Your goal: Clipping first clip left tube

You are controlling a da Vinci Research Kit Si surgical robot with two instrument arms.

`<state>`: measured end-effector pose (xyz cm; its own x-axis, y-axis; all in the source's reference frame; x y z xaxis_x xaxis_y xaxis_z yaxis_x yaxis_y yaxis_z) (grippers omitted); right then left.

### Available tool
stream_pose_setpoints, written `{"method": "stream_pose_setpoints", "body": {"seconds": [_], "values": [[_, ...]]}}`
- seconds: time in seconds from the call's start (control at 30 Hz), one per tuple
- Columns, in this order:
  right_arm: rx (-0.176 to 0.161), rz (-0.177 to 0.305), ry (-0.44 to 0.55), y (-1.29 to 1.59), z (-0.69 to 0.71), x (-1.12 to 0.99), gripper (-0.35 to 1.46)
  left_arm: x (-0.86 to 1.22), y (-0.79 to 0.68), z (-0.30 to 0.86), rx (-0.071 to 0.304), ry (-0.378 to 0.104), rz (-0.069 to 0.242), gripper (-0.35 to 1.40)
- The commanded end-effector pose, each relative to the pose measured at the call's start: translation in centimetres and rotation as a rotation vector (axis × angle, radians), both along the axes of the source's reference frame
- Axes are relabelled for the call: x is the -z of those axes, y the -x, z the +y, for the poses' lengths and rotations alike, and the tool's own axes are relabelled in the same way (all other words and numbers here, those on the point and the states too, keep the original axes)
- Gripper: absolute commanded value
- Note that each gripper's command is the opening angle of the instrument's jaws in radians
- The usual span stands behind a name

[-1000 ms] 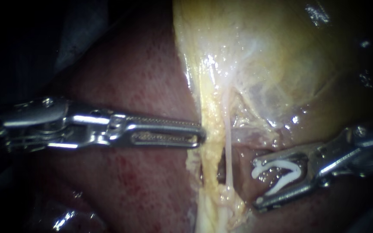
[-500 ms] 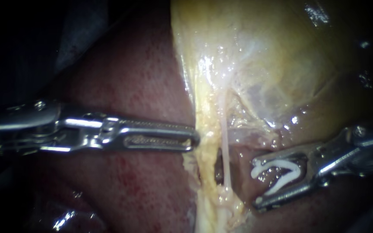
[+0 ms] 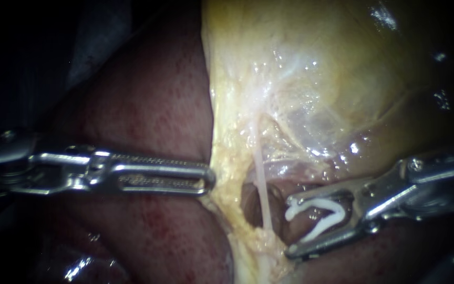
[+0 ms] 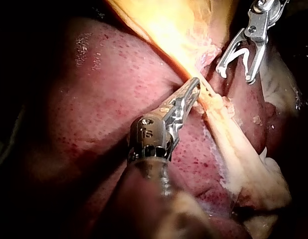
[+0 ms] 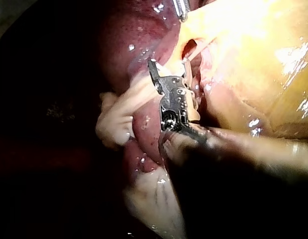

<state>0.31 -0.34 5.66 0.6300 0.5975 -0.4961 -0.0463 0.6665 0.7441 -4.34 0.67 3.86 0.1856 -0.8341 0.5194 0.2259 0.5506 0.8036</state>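
Note:
My left instrument (image 3: 209, 180) comes in level, its jaws shut on the edge of a yellow tissue band (image 3: 226, 158) below the gallbladder (image 3: 316, 68); it shows again in the left wrist view (image 4: 194, 92). A thin pale tube (image 3: 261, 184) runs down just right of that band, across a dark window (image 3: 248, 202). My right instrument (image 3: 290, 227) stands wide-jawed just right of the tube, holding an open white clip (image 3: 319, 216) between both jaws. The clip is beside the tube, not around it. The right wrist view shows those jaws (image 5: 168, 67) at the window.
The dark red liver (image 3: 148, 105) fills the left and lower part of the scene, under my left instrument's shaft. The gallbladder's glistening wall hangs over both instruments. Pale fatty tissue (image 5: 116, 119) lies beside my right instrument.
My left instrument has drawn back to the left, pulling the yellow band with it and widening the window. My right instrument with the clip has moved left, closer to the thin tube.

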Motion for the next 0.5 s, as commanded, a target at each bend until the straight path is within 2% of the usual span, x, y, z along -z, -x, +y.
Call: {"method": "stream_pose_setpoints", "body": {"seconds": [0.03,0.27,0.5], "values": [[-0.003,0.002,0.001,-0.03,-0.02,-0.03,0.55,0.02,0.00,0.00,0.001,0.000,0.000,-0.35],[-0.013,-0.002,0.014,-0.22,-0.14,-0.17,0.58,0.09,0.03,-0.02,0.006,0.000,-0.005,-0.35],[-0.016,0.001,0.014,-0.34,-0.17,-0.28,0.58,0.11,0.04,-0.03,0.007,0.000,-0.004,-0.35]]}}
